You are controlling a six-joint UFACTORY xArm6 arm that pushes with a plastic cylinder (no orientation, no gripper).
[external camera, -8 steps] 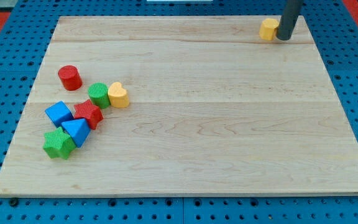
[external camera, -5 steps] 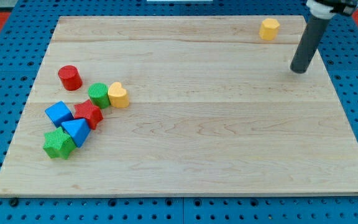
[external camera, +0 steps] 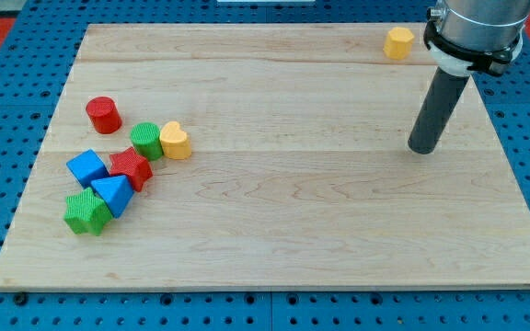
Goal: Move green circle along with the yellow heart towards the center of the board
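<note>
The green circle (external camera: 145, 140) sits at the view's left of the board, touching the yellow heart (external camera: 175, 141) on its right side. My tip (external camera: 422, 149) is on the board's right part, far to the right of both blocks and touching none.
A red cylinder (external camera: 103, 114) lies up-left of the green circle. Below it cluster a red block (external camera: 132, 168), a blue block (external camera: 86, 167), a blue triangle-like block (external camera: 113, 194) and a green block (external camera: 86, 211). A yellow block (external camera: 397, 42) sits near the board's top right edge.
My tip has moved away from the yellow block at the top right, down and slightly left across the board. No block has moved.
</note>
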